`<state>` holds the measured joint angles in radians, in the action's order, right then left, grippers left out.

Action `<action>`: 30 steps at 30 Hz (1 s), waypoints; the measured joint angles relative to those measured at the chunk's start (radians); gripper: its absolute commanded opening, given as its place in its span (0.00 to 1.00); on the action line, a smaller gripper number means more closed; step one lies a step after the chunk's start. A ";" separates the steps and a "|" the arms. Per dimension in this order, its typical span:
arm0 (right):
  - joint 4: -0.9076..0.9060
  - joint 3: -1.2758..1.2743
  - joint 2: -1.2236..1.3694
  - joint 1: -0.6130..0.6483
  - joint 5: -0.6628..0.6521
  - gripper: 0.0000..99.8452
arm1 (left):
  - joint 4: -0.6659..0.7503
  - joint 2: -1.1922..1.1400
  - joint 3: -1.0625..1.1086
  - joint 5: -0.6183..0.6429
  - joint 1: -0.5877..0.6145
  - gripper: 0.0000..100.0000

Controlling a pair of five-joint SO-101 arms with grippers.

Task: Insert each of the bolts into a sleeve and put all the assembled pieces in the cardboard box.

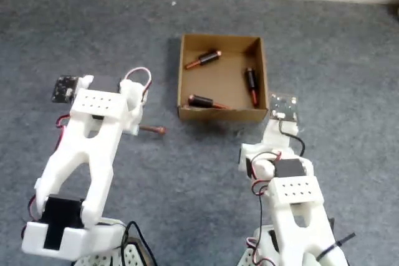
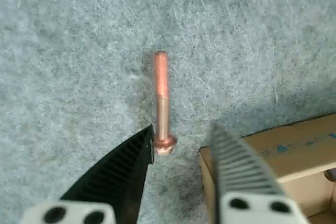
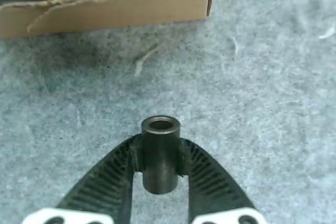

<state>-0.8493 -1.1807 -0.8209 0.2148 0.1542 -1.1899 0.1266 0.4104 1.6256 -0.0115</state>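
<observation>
Copper bolt (image 2: 161, 103) lies flat on the grey felt surface (image 1: 187, 179), just beside the left front corner of the cardboard box (image 1: 221, 114), with its flanged head toward the left hand (image 2: 184, 132). The likely trouble on this side is a poor pinch. The black finger (image 2: 126, 171) sits right at the head, so closing from here could catch only the flange and flick the bolt away or grip it crooked. The pale finger (image 2: 247, 171) is near the box corner and could snag the cardboard.

Further right, three assembled pieces (image 1: 202, 59) rest inside the box, so only this last pair looks unfinished. On the right, the black sleeve (image 3: 160, 145) is gripped across a narrow band of its side. A bolt pushed in off-axis could twist it or drive it out of the grip.

The left hand has its fingers moderately apart and holds nothing. The black fingertip is at the bolt head, touching or just short; I cannot tell which. The right hand (image 3: 160, 153) is clamped on the sleeve, whose open bore points away from the wrist, near the box's front wall.
</observation>
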 measured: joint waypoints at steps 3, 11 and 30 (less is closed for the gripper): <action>0.000 0.000 0.000 0.000 0.000 0.01 | 0.000 0.000 0.000 0.000 0.000 0.30; 0.000 0.000 0.000 0.000 0.000 0.01 | -0.087 0.002 0.000 -0.284 0.000 0.30; 0.000 0.000 0.000 0.000 0.000 0.01 | -0.100 0.002 0.000 -1.995 0.000 0.30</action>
<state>-0.8493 -1.1807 -0.8209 0.2148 0.1542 -1.2896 0.1281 0.4104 -0.3690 -0.0115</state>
